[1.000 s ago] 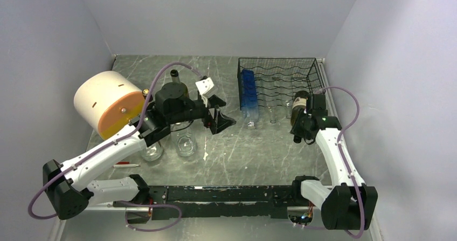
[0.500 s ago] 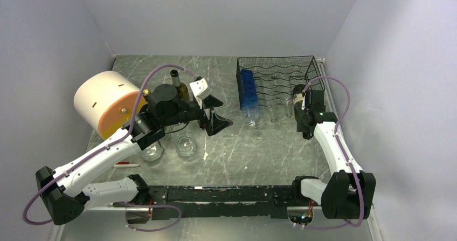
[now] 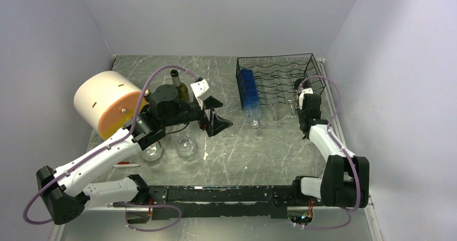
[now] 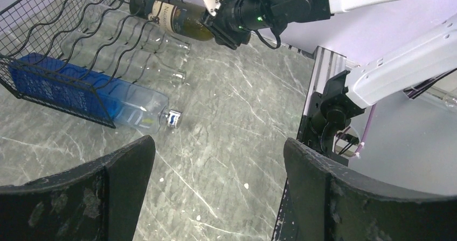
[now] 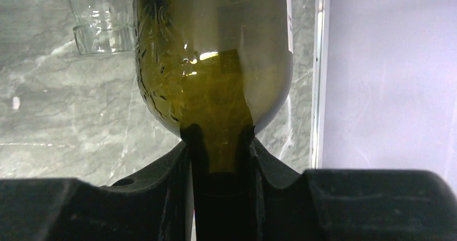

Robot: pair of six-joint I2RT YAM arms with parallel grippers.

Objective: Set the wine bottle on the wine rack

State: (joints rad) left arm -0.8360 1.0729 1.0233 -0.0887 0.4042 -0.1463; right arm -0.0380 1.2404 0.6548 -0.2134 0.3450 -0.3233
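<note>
Operator: Report the position of the wine bottle (image 4: 171,21).

Technician: The wine bottle lies nearly horizontal at the far right corner of the counter (image 3: 258,149). Its body reaches base-first into the rightmost channel of the wine rack (image 3: 277,71). Its neck points toward the near edge. Whether it bears on the wires cannot be determined.

Operator: State of the right pincer (image 5: 218,144)?

Technician: Clenched on the neck of the wine bottle, just below the shoulder. Both fingers (image 5: 183,155) contact the green glass.

Operator: State of the left pincer (image 4: 215,160)?

Technician: Released, jaws spread wide with nothing between them. It hangs above the middle of the counter, left of the wine rack and close beside it.

Operator: Other contents of the wine rack?

Technician: A blue plastic bottle (image 4: 137,109) occupies the leftmost channel, with its cap end protruding toward the near edge. Clear glass bottles (image 4: 161,75) lie in the channels between it and the wine bottle.
</note>
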